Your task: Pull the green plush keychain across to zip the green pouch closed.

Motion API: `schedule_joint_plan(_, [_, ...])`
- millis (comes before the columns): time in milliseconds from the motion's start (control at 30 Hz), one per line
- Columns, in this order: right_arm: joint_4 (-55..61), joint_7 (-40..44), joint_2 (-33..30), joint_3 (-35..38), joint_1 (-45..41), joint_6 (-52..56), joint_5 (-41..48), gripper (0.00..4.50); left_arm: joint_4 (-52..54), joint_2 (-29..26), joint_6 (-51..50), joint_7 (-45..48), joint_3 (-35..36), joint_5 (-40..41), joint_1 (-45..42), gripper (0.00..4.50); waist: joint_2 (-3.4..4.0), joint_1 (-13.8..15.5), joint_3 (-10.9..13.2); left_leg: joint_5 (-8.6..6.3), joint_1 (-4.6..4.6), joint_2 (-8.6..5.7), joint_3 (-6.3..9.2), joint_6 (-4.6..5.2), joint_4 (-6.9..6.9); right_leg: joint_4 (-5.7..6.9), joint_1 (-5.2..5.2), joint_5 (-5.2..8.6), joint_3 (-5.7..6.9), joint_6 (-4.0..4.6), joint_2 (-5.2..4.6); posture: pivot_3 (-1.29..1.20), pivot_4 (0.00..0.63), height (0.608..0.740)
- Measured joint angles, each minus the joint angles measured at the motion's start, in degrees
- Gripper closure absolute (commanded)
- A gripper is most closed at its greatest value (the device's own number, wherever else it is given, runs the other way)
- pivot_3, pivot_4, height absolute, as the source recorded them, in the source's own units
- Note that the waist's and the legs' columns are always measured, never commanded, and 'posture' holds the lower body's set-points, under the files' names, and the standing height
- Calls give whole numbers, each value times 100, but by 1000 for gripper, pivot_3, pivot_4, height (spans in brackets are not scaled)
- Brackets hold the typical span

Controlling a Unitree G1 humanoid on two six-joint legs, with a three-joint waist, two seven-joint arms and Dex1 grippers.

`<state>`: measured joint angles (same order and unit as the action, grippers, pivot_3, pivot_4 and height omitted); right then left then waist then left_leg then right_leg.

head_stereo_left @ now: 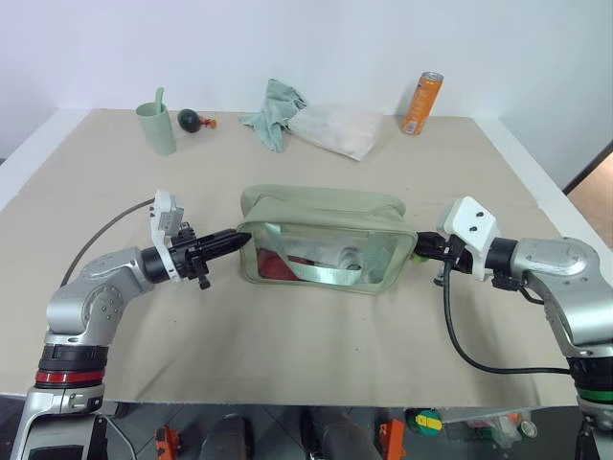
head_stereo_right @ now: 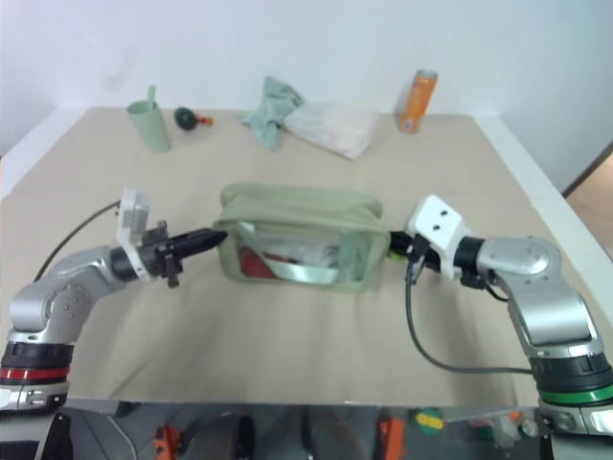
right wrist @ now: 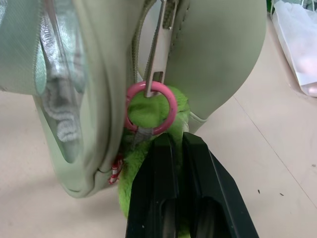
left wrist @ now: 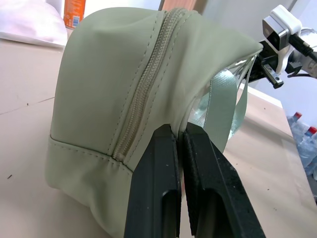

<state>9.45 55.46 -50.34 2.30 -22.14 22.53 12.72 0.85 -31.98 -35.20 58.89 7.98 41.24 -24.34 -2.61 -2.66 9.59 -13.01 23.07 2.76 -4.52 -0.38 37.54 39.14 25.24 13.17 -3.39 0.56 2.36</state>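
The keychain hangs by a pink ring off the zipper pull at the pouch's right end, mid-table. The right gripper is pinched shut on the plush. At the other end, the left gripper is clamped tight on the pouch's edge beside the zipper. Behind sit a cup, rag and can.
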Motion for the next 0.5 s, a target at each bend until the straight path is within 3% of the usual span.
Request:
schedule_joint_plan(100, [-56, 90, -66, -18, -16, -62, -55, 4492, 0, 9, -79, -78, 13, 58, -1, 4500, 0, 0, 0, 0, -1, 1, 1, 0, 0, 0, 0, 0, 0, 0, 1, 0, 150, 740])
schedule_joint_plan(367, [-66, 174, -94, 99, 111, 230, 186, 1707, -5, 22, -294, -268, 79, 210, -17, 4500, 0, 0, 0, 0, 0, 4, 2, 0, 0, 0, 0, 0, 1, 0, 3, 0, 150, 740])
schedule_joint_plan(500, [-95, 102, -89, 233, 245, 267, 231, 328, -94, 21, -440, -391, 119, 266, -69, 3114, 0, 0, 0, 0, 0, 3, 0, 0, 0, 0, 0, -1, -1, 0, 3, 0, 150, 740])
